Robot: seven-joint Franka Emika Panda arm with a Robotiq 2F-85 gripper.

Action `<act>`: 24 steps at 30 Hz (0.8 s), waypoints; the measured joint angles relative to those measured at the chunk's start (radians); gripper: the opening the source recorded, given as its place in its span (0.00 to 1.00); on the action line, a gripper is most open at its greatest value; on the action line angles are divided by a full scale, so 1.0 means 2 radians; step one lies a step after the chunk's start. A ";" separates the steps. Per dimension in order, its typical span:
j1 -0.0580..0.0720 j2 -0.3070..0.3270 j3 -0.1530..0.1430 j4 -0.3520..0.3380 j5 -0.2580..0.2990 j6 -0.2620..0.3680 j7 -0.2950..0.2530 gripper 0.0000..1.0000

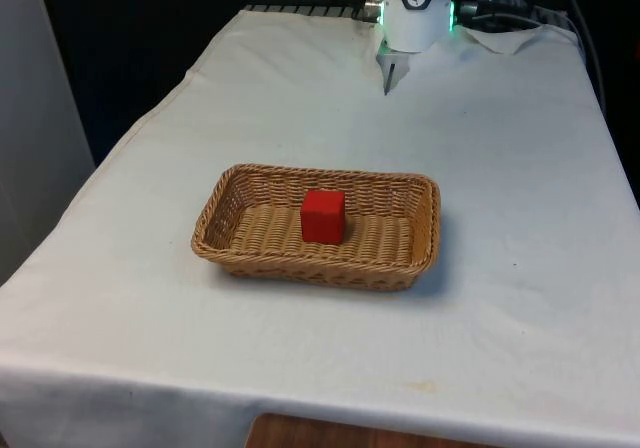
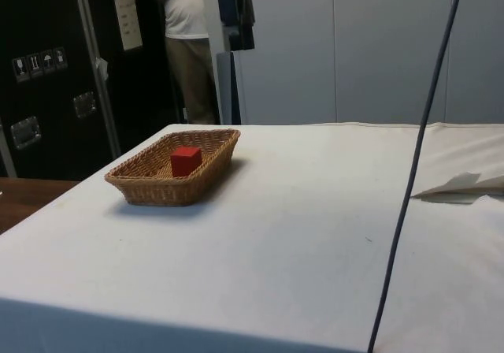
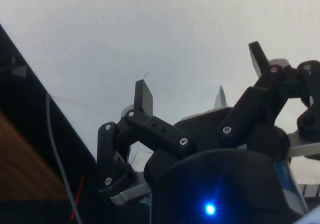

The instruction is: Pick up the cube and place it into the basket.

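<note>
Since the red cube [image 1: 323, 215] already sat inside the wicker basket [image 1: 232, 181], near the middle of the front view, I judged the task as good as done — nothing was left to pick up or carry. It rested flat on the woven floor, a little nearer the basket's long far wall than the near one, touching neither. From the side view the cube [image 2: 186, 161] showed over the basket's rim [image 2: 156, 188] at the middle left of the frame, sitting square and not tilted.

My gripper [image 3: 200, 74] was well away from it, looking out over bare white cloth [image 1: 520, 168], its two black fingers [image 3: 143, 97] spread wide with nothing between them. All I saw remaining, at most, was bringing the arm to rest.

As for writing, I could read none. On the dark cabinet [image 2: 47, 69] at the upper left of the side view hung a pale sheet [image 2: 127, 21] and a strip of small symbol stickers [image 2: 35, 64] — both too small to make out. A person [image 2: 185, 22] stood behind the table there.
</note>
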 measured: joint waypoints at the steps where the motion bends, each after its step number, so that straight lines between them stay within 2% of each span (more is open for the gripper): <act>1: 0.000 -0.003 0.000 -0.003 0.000 0.000 0.002 1.00; 24: -0.001 -0.063 -0.004 -0.069 0.000 0.008 0.023 1.00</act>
